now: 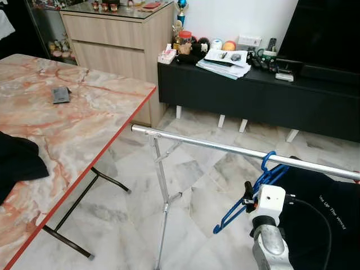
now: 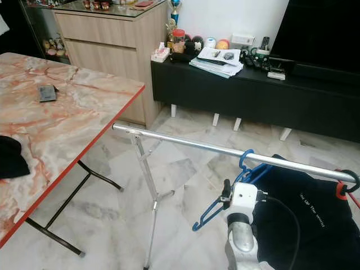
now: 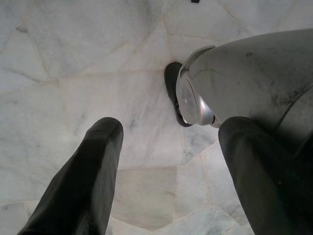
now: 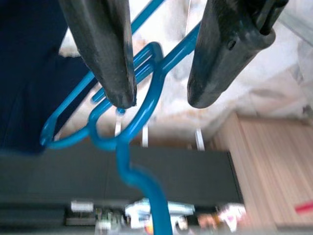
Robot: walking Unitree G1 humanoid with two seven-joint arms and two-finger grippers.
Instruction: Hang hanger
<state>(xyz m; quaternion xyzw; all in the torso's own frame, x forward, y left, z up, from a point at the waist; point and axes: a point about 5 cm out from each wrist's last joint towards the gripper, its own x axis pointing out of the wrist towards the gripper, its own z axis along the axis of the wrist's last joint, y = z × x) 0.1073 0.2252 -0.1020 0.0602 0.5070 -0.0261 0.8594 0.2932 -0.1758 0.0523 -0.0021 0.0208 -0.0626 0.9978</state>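
The blue hanger (image 1: 256, 191) already hooked the silver rail (image 1: 225, 148) at about four o'clock in the head view — beside the dark garment (image 2: 315, 219) — so the right pincer (image 4: 161, 93) stood spread, fingers either side, while the left pincer (image 3: 166, 161) hung spread over the floor.

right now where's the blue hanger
The blue hanger is on the robot's right, hooked over the silver rail, just ahead of the open right gripper and beside a hanging black shirt.
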